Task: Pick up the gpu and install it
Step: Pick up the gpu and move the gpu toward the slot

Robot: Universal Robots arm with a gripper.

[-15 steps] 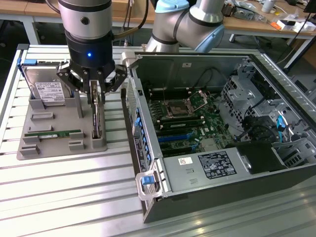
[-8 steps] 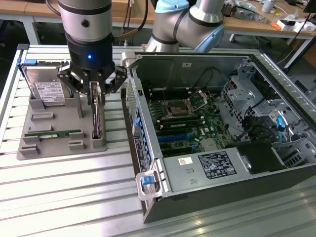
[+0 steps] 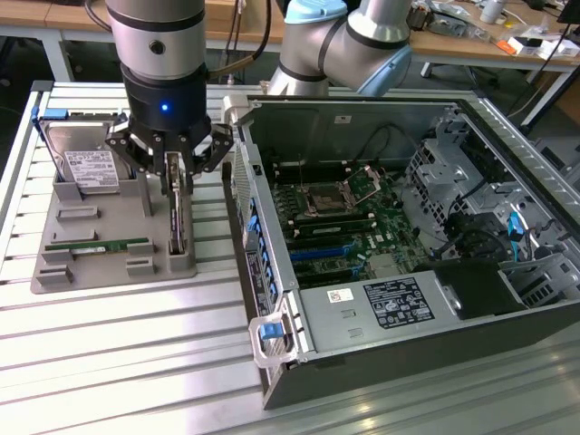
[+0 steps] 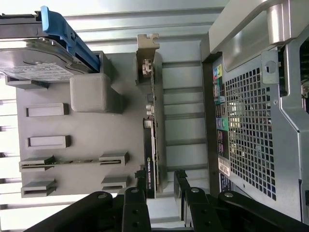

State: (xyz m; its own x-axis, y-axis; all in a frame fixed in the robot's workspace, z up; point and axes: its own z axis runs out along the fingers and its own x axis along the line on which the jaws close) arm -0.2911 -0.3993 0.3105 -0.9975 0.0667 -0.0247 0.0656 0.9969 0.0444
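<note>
The gpu (image 3: pixel 177 222) stands on its long edge in a slot at the exterior view's right side of a grey holder (image 3: pixel 100 267). It is a thin black card with a silver bracket (image 4: pixel 146 55) at one end. My gripper (image 3: pixel 173 172) hangs straight over it, open. One finger is on each side of the card's end away from the bracket. In the wrist view the gpu (image 4: pixel 154 121) runs between my fingertips (image 4: pixel 159 176); one finger (image 4: pixel 141 178) is close against the black face and the other stands a small gap off.
The holder (image 4: pixel 87 140) also carries a silver hard drive (image 3: pixel 89 168) with a white label and a green memory stick (image 3: pixel 98 245). An open computer case (image 3: pixel 408 236) lies just to the exterior view's right, its motherboard slots (image 3: pixel 322 252) exposed. Its perforated wall (image 4: pixel 256 121) is close by.
</note>
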